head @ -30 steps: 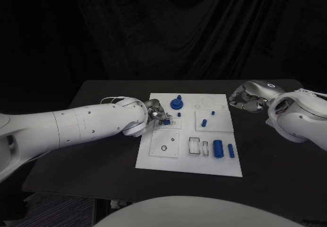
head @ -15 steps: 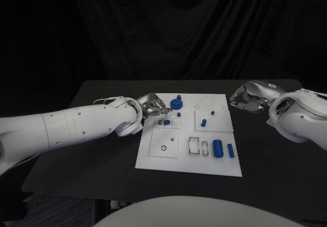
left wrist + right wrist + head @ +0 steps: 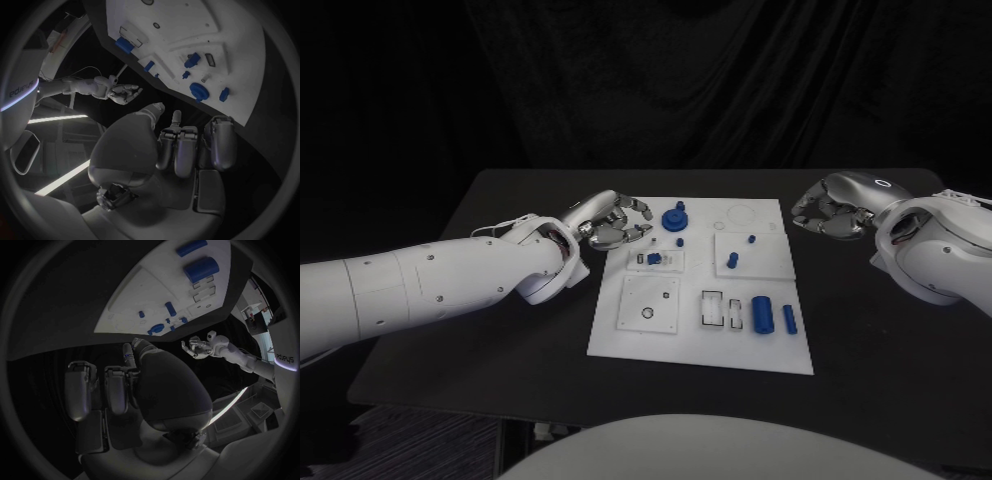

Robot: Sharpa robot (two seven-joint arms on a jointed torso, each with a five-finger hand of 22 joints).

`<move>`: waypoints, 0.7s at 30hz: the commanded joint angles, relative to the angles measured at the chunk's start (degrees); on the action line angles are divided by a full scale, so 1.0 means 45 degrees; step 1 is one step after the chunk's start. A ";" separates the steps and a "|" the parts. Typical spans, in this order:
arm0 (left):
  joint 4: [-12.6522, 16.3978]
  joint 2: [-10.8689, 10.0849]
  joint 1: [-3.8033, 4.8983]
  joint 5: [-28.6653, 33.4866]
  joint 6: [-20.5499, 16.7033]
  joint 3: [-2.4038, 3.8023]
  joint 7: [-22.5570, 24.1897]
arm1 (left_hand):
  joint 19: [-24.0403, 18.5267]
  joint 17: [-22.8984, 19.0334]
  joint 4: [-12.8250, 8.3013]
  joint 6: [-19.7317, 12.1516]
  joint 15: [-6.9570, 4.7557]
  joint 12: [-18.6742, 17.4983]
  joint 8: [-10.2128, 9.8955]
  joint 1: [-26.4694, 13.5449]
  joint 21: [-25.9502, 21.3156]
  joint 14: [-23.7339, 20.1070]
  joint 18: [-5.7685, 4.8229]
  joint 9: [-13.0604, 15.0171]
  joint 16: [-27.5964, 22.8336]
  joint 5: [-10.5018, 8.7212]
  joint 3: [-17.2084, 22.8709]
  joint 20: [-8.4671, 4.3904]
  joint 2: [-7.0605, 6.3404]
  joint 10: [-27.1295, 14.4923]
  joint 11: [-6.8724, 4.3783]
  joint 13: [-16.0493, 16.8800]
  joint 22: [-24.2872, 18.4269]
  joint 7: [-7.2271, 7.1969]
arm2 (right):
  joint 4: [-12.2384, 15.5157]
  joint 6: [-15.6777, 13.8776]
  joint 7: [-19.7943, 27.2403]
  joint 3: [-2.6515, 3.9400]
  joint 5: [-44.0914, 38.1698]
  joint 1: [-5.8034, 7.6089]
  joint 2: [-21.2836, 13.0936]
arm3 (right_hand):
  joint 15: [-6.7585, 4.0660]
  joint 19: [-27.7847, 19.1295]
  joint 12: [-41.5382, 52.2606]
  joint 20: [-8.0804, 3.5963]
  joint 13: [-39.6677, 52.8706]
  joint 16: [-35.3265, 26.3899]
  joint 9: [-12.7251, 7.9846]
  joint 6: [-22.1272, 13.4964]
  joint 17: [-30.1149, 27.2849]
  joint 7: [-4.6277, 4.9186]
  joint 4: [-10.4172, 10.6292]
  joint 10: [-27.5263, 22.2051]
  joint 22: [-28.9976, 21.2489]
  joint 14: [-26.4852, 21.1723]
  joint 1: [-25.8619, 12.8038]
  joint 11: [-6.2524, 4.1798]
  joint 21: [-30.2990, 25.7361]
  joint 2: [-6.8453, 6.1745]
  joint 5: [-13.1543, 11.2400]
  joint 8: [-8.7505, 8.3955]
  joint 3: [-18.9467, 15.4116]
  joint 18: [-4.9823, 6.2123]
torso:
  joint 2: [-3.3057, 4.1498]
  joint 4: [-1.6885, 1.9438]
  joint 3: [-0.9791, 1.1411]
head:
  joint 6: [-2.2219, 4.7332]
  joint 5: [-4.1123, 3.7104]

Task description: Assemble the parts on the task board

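Left hand [image 3: 615, 222] hovers empty, fingers loosely spread, at the task board's [image 3: 661, 335] left edge; the small blue part [image 3: 652, 259] sits just below and right of it, clearly nearer this hand. Right hand [image 3: 825, 212], fingers curled on nothing, waits off the board's far right over the desk [image 3: 502, 330].

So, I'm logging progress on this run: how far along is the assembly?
Partly done, it seems. A round blue part and small pegs stand in the white board. Nothing is in hand: the left hand hovers open at the board's edge, and the right hand is curled off to the side. Two blue cylinders lie loose, and slots look unfilled.
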 commanded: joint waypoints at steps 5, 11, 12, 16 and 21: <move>0.0101 -0.0184 -0.0566 0.0039 -0.0610 0.0004 0.1236 | 0.0151 0.3352 -0.0044 -0.0233 -0.0052 0.0033 0.0000 0.0297 0.0108 0.1345 -0.0235 -0.0084 0.0033 0.0004 0.0287 -0.0023 -0.0050 0.1337 -0.0058 0.3352 0.0979 0.0052 | 0.0084 0.0141 -0.0283 0.0007 -0.0028 -0.0026 -0.0088 | 0.0100 0.0642 -0.0032 0.0099 0.2741 -0.0025 -0.0014 0.0009 0.2783 0.0049 0.0037 0.0763 0.2868 0.1144 0.0110 0.0088 -0.0025 -0.0031 0.0080 -0.0074 0.0067 0.0061 | -0.0006 0.0010 0.0010 | 0.0001 0.0002; 0.0004 -0.0117 -0.1030 0.0039 -0.0676 0.0004 0.0872 | 0.0195 0.3352 0.0271 -0.0375 -0.0003 0.0033 0.0083 0.0119 0.0162 0.1345 -0.0251 -0.0102 0.0033 -0.0530 0.0257 0.0015 -0.0170 0.1337 0.0004 0.3352 0.1082 0.0118 | 0.0134 0.0176 -0.0309 0.0007 -0.0028 -0.0026 -0.0154 | 0.0100 0.0642 -0.0032 0.0099 0.2741 -0.0025 -0.0014 0.0009 0.2783 0.0049 0.0037 0.0763 0.2868 0.1144 0.0110 0.0088 -0.0025 -0.0031 0.0080 -0.0074 0.0067 0.0061 | -0.0026 0.0034 0.0022 | 0.0001 -0.0039; -0.0035 -0.0096 -0.1109 0.0039 -0.0666 0.0004 0.0752 | 0.0186 0.3352 0.0315 -0.0431 0.0004 0.0033 0.0080 0.0099 0.0156 0.1345 -0.0248 -0.0105 0.0033 -0.0609 0.0243 0.0024 -0.0190 0.1337 0.0017 0.3352 0.1080 0.0127 | 0.0142 0.0183 -0.0316 0.0007 -0.0028 -0.0026 -0.0169 | 0.0100 0.0642 -0.0032 0.0099 0.2741 -0.0025 -0.0014 0.0009 0.2783 0.0049 0.0037 0.0763 0.2868 0.1144 0.0110 0.0088 -0.0025 -0.0031 0.0080 -0.0074 0.0067 0.0061 | -0.0026 0.0038 0.0018 | 0.0001 -0.0042; -0.0152 -0.0030 -0.1392 0.0039 -0.0680 0.0004 0.0239 | 0.0112 0.3352 0.0461 -0.0935 0.0040 0.0033 0.0081 0.0069 0.0103 0.1345 -0.0223 -0.0138 0.0033 -0.0783 0.0212 0.0044 -0.0233 0.1337 0.0047 0.3352 0.1043 0.0167 | 0.0161 0.0227 -0.0343 0.0007 -0.0027 -0.0026 -0.0205 | 0.0100 0.0642 -0.0032 0.0099 0.2741 -0.0025 -0.0014 0.0009 0.2783 0.0049 0.0037 0.0763 0.2868 0.1144 0.0110 0.0088 -0.0025 -0.0031 0.0080 -0.0074 0.0067 0.0061 | -0.0008 0.0051 -0.0004 | 0.0001 -0.0067; -0.0349 0.0108 -0.1574 0.0039 -0.0861 0.0004 -0.0027 | 0.0087 0.3352 0.0536 -0.1257 0.0046 0.0033 0.0156 0.0063 0.0086 0.1345 -0.0219 -0.0153 0.0033 -0.0830 0.0195 0.0061 -0.0250 0.1337 0.0069 0.3352 0.1043 0.0198 | 0.0158 0.0248 -0.0349 0.0007 -0.0027 -0.0027 -0.0206 | 0.0100 0.0642 -0.0032 0.0099 0.2741 -0.0025 -0.0014 0.0009 0.2783 0.0049 0.0037 0.0763 0.2868 0.1144 0.0110 0.0088 -0.0025 -0.0031 0.0080 -0.0074 0.0067 0.0061 | 0.0014 -0.0014 -0.0017 | 0.0001 0.0016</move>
